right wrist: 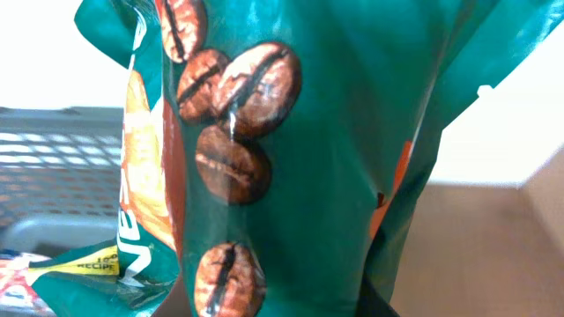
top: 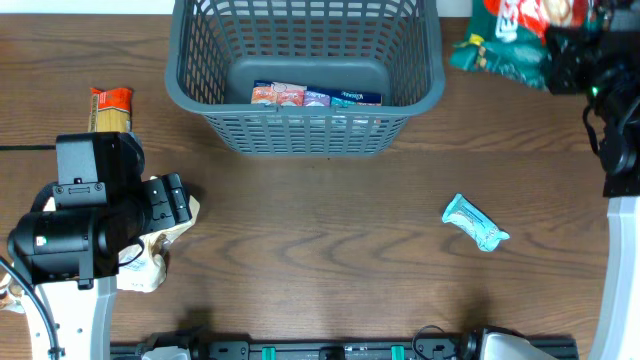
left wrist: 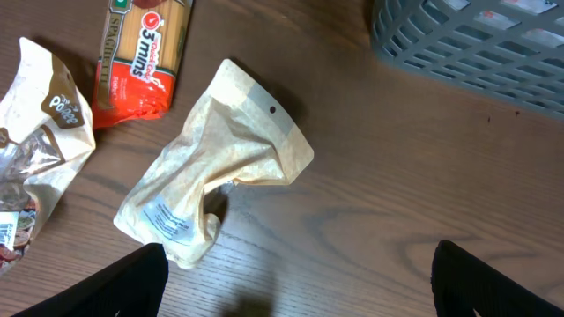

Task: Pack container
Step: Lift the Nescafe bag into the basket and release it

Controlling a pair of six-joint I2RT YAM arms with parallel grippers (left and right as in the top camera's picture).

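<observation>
The dark grey slatted container stands at the back centre, with several small packets lying on its base. My right gripper is at the back right, beside the container, shut on a green coffee bag held off the table. That bag fills the right wrist view, and the container's wall shows behind it. My left gripper is open and empty, well above the table over a crumpled tan paper pouch; it also shows in the overhead view.
A red and yellow spaghetti packet and a brown and white bag lie left of the pouch. A light blue packet lies on the table right of centre. The container's corner shows at the top right of the left wrist view.
</observation>
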